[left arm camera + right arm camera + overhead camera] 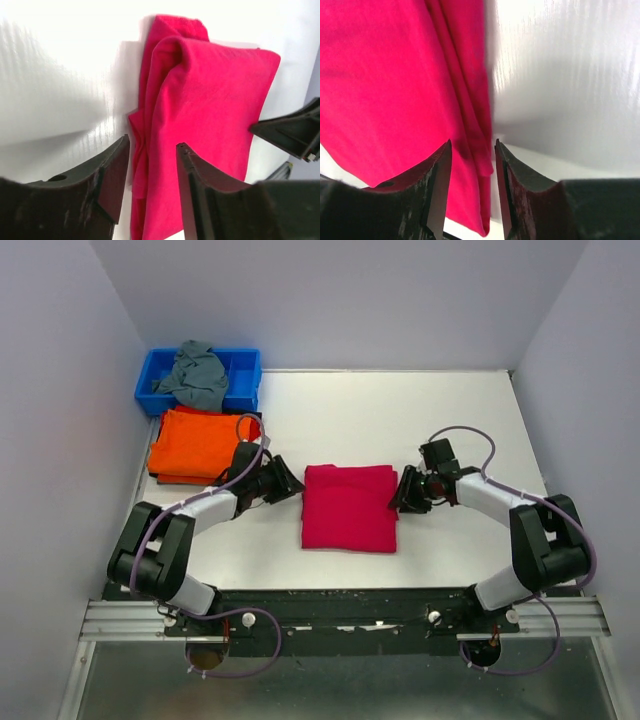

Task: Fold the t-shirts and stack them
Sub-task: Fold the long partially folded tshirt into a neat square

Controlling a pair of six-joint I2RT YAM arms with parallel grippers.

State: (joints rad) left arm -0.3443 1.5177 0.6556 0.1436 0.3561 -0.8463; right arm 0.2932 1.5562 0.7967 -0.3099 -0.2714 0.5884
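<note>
Top external: orange stack (195,445) beside bin (246,382)

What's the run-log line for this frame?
left gripper: open, at pink shirt left edge | right gripper: open, at right edge | orange shirt: folded | gray shirt: in blue bin

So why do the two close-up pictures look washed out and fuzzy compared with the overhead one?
Left wrist view: glare blows out the white table, and the dark fingers of the left hand look soft. Right wrist view: the table shows streaky shine, and the pink t-shirt blurs along its far edge. Top view: even light, sharp, only soft shadows.
</note>
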